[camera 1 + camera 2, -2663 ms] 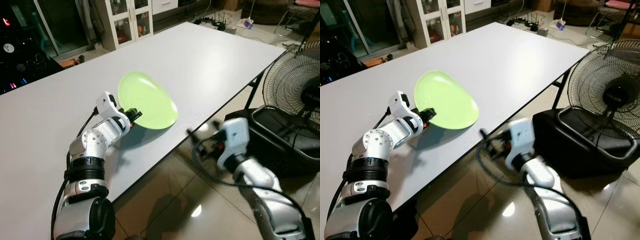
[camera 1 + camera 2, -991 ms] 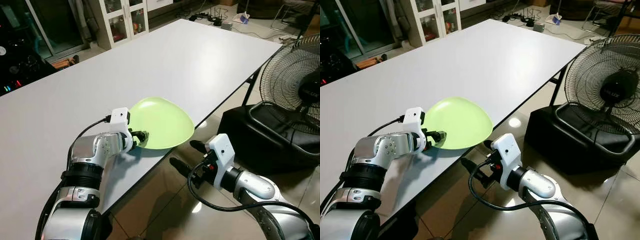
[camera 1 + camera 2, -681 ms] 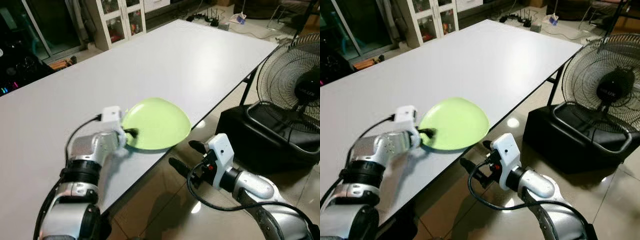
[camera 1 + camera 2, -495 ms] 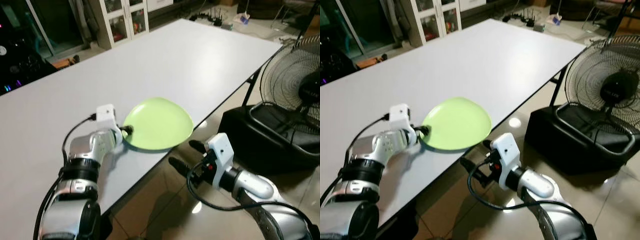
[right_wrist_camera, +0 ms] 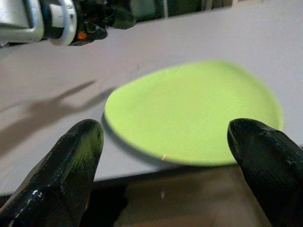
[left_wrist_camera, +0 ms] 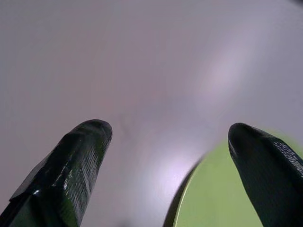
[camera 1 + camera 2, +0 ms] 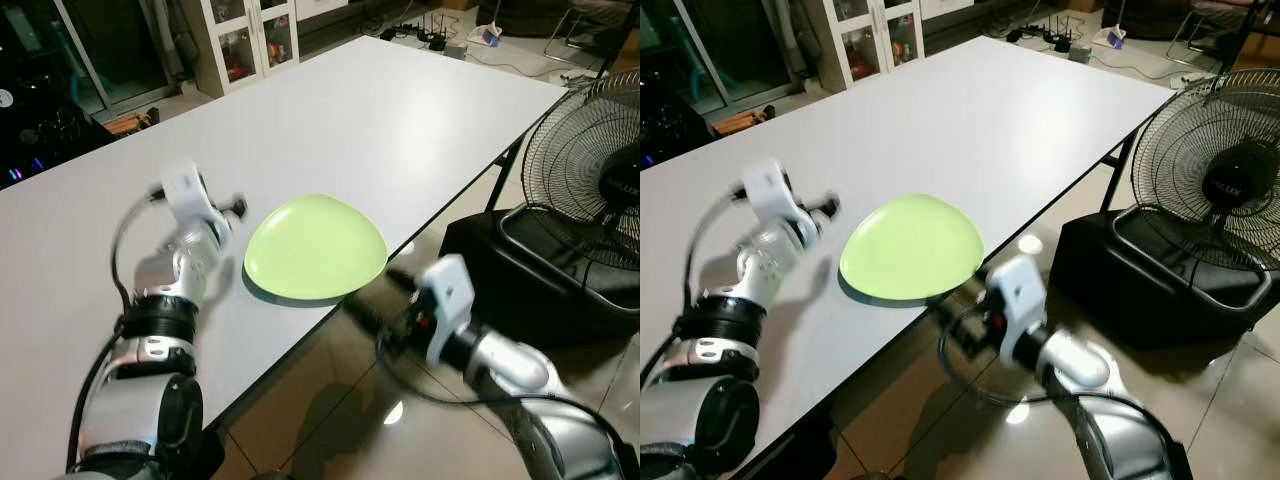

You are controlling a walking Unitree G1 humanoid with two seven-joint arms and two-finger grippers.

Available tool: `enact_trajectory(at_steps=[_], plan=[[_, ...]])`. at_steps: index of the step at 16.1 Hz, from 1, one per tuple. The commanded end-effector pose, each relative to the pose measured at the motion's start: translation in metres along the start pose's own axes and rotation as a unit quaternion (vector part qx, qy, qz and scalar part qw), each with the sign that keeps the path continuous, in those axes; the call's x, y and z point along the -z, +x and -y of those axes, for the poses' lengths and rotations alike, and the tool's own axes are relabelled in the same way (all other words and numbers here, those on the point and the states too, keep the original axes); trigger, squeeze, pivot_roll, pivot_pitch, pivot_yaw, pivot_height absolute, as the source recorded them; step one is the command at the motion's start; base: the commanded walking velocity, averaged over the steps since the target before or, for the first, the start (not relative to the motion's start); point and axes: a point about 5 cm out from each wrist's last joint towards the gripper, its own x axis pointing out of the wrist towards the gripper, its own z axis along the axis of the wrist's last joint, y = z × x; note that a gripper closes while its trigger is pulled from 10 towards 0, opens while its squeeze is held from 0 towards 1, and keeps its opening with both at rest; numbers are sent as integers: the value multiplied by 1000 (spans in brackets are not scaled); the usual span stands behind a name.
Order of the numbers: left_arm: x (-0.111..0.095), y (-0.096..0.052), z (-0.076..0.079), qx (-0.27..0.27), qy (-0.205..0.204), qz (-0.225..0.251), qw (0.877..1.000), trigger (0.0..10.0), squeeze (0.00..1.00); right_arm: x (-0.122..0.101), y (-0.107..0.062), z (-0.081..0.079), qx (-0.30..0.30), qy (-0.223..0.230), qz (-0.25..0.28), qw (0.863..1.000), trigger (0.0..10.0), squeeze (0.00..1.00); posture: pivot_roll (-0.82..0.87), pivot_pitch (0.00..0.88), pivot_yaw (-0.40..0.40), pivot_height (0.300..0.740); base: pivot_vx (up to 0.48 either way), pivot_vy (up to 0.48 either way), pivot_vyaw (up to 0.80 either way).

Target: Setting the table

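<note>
A lime-green plate (image 7: pixel 315 248) lies flat on the white table (image 7: pixel 400 110), close to its front edge. My left gripper (image 7: pixel 235 207) hovers just left of the plate, blurred and lifted off the tabletop. In the left wrist view that gripper (image 6: pixel 169 130) is open with nothing between its fingers, and the plate's rim (image 6: pixel 222 198) lies just beyond them. My right gripper (image 7: pixel 385 300) is below the table edge, in front of the plate, and blurred. In the right wrist view it (image 5: pixel 163 127) is open and faces the plate (image 5: pixel 194 111) across the table edge.
A large black floor fan (image 7: pixel 590 170) stands to the right on a black base (image 7: pixel 500 260) beside the table. A white glass-door cabinet (image 7: pixel 250 35) is behind the table. Shiny tiled floor (image 7: pixel 330 400) lies under my right arm.
My left gripper has let go of the plate's rim, opened and pulled back up to the left. The plate now rests flat. The right gripper has shifted slightly under the table edge.
</note>
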Motion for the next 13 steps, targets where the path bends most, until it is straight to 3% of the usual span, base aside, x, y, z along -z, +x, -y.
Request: enact_trajectory(at_steps=[1, 3, 4, 5, 7, 9, 11, 12, 13], plan=[[-23, -1, 3, 16, 59, 55, 997, 10000, 0, -13, 6, 17, 58, -5, 33, 998, 10000, 0, -5, 0, 76, 740, 0, 0, 0], [-37, -3, 6, 27, 122, 98, 987, 10000, 0, -28, 10, 34, 119, -5, 61, 991, 10000, 0, 5, 0, 72, 740, 0, 0, 0], [-52, -10, 15, 74, 219, 149, 962, 10000, 0, -45, 5, 65, 221, -7, 77, 972, 10000, 0, 9, 0, 69, 740, 0, 0, 0], [-56, -14, 21, 105, 255, 155, 949, 10000, 0, -51, 1, 79, 252, -10, 72, 965, 10000, 0, 11, 0, 61, 740, 0, 0, 0], [-61, -22, 30, 168, 289, 157, 929, 10000, 0, -59, -1, 90, 254, -31, 46, 966, 10000, 0, 18, 0, 51, 740, 0, 0, 0], [-64, -44, 42, 278, 337, 156, 886, 10000, 0, -62, -12, 104, 221, -78, -16, 972, 10000, 0, 21, 0, 36, 740, 0, 0, 0], [-60, -56, 40, 338, 355, 135, 861, 10000, 0, -50, -10, 107, 175, -63, -74, 980, 10000, 0, 20, 0, 35, 740, 0, 0, 0], [-53, -62, 33, 357, 377, 110, 848, 10000, 0, -38, -9, 108, 156, -71, -120, 978, 10000, 0, 20, 0, 34, 740, 0, 0, 0], [-50, -65, 30, 365, 388, 99, 841, 10000, 0, -33, -8, 109, 155, -71, -133, 976, 10000, 0, 21, 0, 31, 740, 0, 0, 0]])
